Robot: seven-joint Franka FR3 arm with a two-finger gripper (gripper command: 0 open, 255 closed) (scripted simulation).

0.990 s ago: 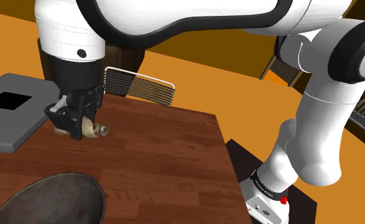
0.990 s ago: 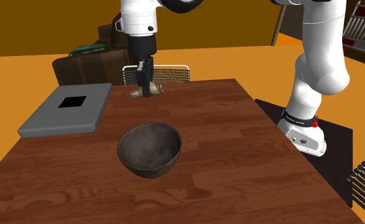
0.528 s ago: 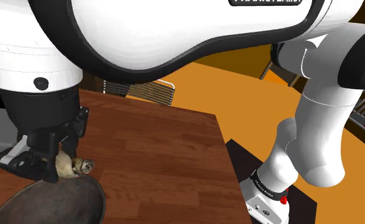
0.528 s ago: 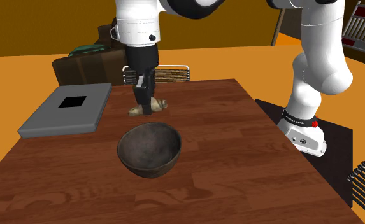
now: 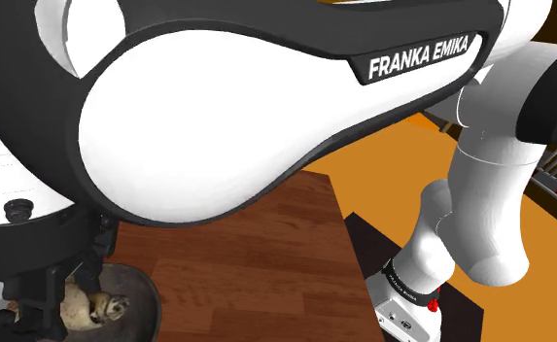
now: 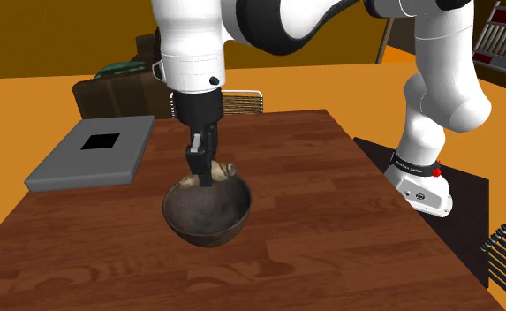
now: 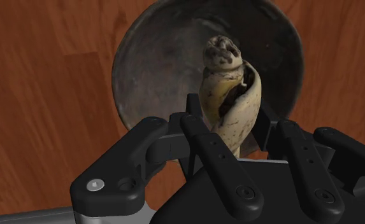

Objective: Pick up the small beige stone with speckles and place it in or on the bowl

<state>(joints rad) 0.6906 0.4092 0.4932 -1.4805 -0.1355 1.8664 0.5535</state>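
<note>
A small beige speckled stone [image 7: 229, 95], shaped like a spiral shell, is clasped between my black fingers. My gripper [image 6: 203, 173] is shut on it and hangs right over the dark grey bowl [image 6: 207, 215] on the wooden table [image 6: 313, 203]. In the wrist view the bowl [image 7: 155, 57] lies directly beneath the stone. In the shoulder view the stone [image 5: 93, 306] and gripper [image 5: 48, 313] sit at the lower left above the bowl [image 5: 140, 291], with the arm's big white link covering much of the scene.
A grey flat block [image 6: 92, 152] with a black square on top lies on the table's far left in the second exterior view. A wire rack [image 6: 233, 102] and a dark armchair [image 6: 118, 88] stand behind the table. The robot's base [image 6: 419, 181] sits at the right.
My gripper has carried the stone from the table's far side, near the wire rack, toward the bowl and lowered it; it now hangs over the bowl's mouth. The grip stayed shut.
</note>
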